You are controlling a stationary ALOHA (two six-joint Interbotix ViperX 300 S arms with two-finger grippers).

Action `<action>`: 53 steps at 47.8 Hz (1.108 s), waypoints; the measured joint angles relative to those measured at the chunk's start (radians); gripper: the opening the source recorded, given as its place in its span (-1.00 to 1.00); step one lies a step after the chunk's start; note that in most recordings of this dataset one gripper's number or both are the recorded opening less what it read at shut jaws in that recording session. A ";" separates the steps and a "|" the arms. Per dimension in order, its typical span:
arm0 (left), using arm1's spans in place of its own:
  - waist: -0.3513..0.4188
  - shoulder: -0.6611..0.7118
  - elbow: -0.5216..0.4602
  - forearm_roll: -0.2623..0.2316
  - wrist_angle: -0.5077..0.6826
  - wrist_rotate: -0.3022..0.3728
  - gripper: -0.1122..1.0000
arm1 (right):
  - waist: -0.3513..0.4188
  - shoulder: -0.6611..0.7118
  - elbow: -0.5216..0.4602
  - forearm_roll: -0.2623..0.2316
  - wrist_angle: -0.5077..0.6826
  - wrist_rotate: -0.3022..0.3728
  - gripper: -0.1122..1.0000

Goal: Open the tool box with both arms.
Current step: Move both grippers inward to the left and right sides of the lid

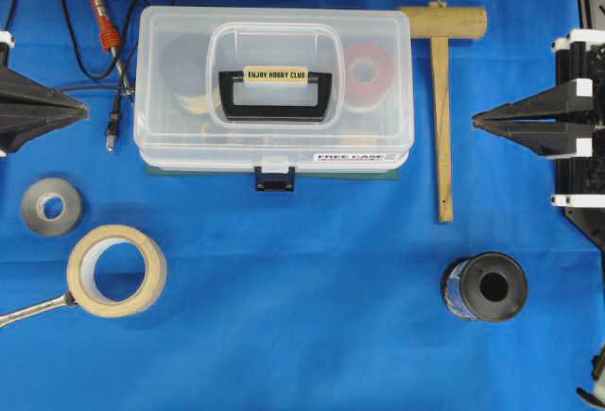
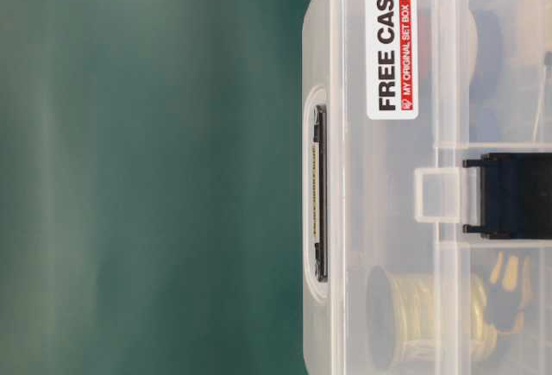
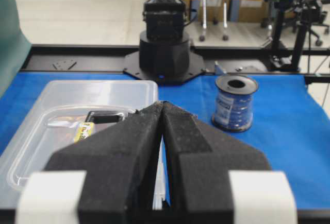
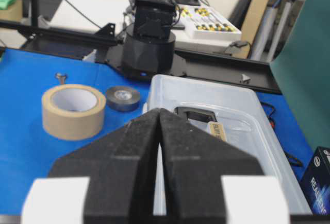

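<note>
Overhead view showed the tool box [image 1: 274, 90] at 12 o'clock on the blue table [image 1: 302, 335], lid down, dark latch [image 1: 274, 179] at its front edge. Left gripper [image 1: 83, 107] sat at 9 o'clock of it, right gripper [image 1: 475, 120] at 3 o'clock, both pinched closed, holding nothing, apart from the box. Only the table-level view showed the "FREE CASE" sticker [image 2: 392, 47] up close; only the right wrist view showed tape rolls [image 4: 73, 109] sideways.

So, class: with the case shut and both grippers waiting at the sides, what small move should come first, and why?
Probably bring the right gripper in toward the black latch on the case. The latch looks closed, the lid is down, and both grippers, the left gripper too, are shut and clear of the case.
</note>
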 measured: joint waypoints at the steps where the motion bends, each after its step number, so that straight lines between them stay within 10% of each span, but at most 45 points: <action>1: 0.000 0.000 0.000 -0.002 0.002 0.002 -0.80 | 0.000 0.000 0.000 0.000 0.000 0.000 -0.80; 26: 0.160 0.018 0.023 -0.031 0.273 -0.002 -0.76 | -0.097 0.103 -0.017 0.021 0.209 0.049 -0.62; 39: 0.183 0.020 0.074 -0.032 0.336 0.011 0.55 | -0.164 0.196 -0.017 0.021 0.287 0.051 0.69; 53: 0.235 0.057 0.103 -0.032 0.353 0.014 0.74 | -0.225 0.331 -0.018 0.021 0.310 0.051 0.70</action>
